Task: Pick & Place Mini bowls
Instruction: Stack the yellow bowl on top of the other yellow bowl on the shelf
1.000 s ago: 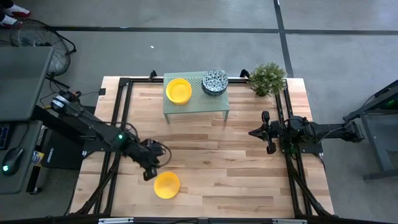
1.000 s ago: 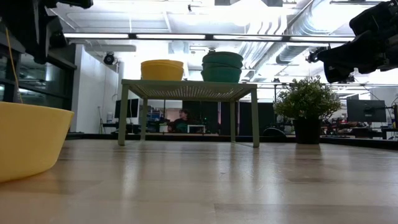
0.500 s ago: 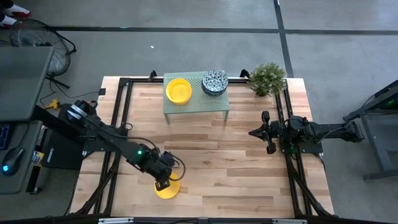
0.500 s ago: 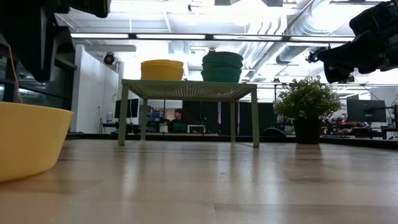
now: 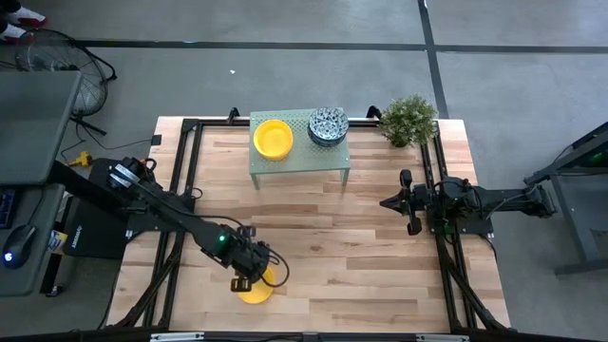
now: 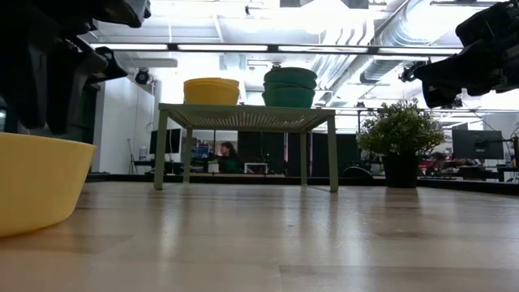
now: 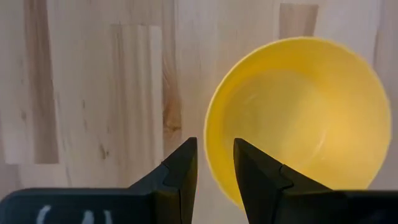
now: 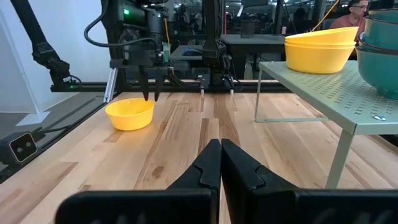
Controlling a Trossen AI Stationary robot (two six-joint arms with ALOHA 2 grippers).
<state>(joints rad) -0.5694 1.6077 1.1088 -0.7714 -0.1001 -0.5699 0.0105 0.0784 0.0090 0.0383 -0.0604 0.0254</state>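
Observation:
One yellow mini bowl sits upright on its base near the table's near-left part, also seen in the left wrist view and the low view. My left gripper points down over its left rim, open by a narrow gap, one finger outside the rim and one over the inside. No touch shows; the right wrist view has the fingertips just above the bowl. A yellow stack and a patterned stack rest on the rack. My right gripper hovers shut at the table's right side.
The pale green perforated rack stands at the table's far middle on thin legs. A small potted plant sits at the far-right corner. Bare wood lies between the rack and the near edge. A person sits in the room beyond the table.
My left gripper has moved toward the table's right and near edge, from beside the lone yellow bowl to over its left rim, and has come down close to it. The bowl has stayed where it was.

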